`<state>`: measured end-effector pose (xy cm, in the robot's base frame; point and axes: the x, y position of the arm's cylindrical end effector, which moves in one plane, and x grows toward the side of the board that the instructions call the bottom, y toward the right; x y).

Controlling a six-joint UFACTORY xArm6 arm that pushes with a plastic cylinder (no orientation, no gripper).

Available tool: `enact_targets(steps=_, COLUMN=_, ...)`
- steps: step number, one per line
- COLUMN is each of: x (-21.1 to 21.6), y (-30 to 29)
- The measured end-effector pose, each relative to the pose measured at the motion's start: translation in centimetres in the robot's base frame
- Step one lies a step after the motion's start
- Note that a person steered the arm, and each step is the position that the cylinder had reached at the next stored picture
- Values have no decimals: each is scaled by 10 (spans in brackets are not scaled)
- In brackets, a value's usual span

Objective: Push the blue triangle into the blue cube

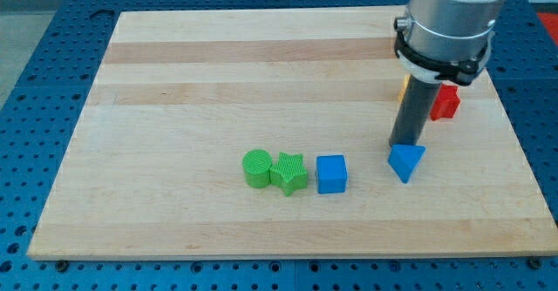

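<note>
The blue triangle (406, 162) lies on the wooden board (218, 73) toward the view's lower right. The blue cube (331, 173) sits to its left, with a gap of about one block's width between them. My tip (399, 143) is at the end of the dark rod and rests just above the triangle's upper left edge, touching or almost touching it. The tip is well to the right of the blue cube.
A green star (289, 173) and a green cylinder (257, 168) sit in a row left of the blue cube. A red block (446, 102) and a sliver of an orange or yellow block (404, 87) lie partly hidden behind the rod.
</note>
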<state>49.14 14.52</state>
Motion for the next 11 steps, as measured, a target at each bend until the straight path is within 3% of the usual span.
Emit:
enact_targets(steps=2, x=10, y=12)
enact_targets(steps=4, x=24, y=102)
enact_targets(steps=5, x=41, y=96)
enact_targets(steps=8, x=41, y=1)
enact_targets(steps=11, x=41, y=-51)
